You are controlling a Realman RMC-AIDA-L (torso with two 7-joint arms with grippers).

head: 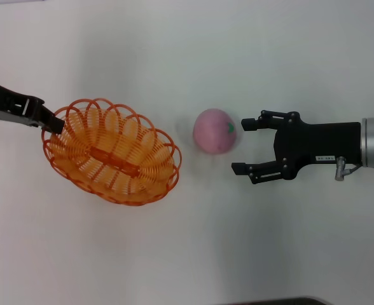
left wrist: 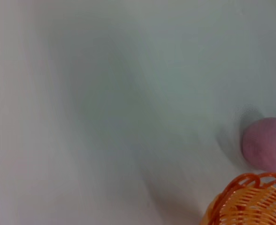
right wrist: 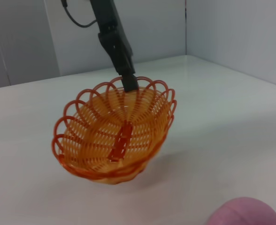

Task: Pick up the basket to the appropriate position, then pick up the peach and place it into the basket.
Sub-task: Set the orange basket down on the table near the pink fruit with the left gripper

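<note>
The orange openwork basket (head: 110, 152) hangs tilted a little above the white table, held by its far-left rim. My left gripper (head: 52, 122) is shut on that rim; the right wrist view shows the same grip (right wrist: 128, 83) at the top edge of the basket (right wrist: 114, 136). The pink peach (head: 215, 131) rests on the table just right of the basket, apart from it. My right gripper (head: 240, 145) is open, its fingertips close beside the peach's right side, not touching. The peach (left wrist: 267, 143) and the basket rim (left wrist: 250, 201) also show in the left wrist view.
The white table (head: 187, 254) stretches around both things with nothing else on it. Grey wall panels (right wrist: 232, 33) stand beyond the table's far edges in the right wrist view. A dark edge (head: 282, 300) shows at the bottom of the head view.
</note>
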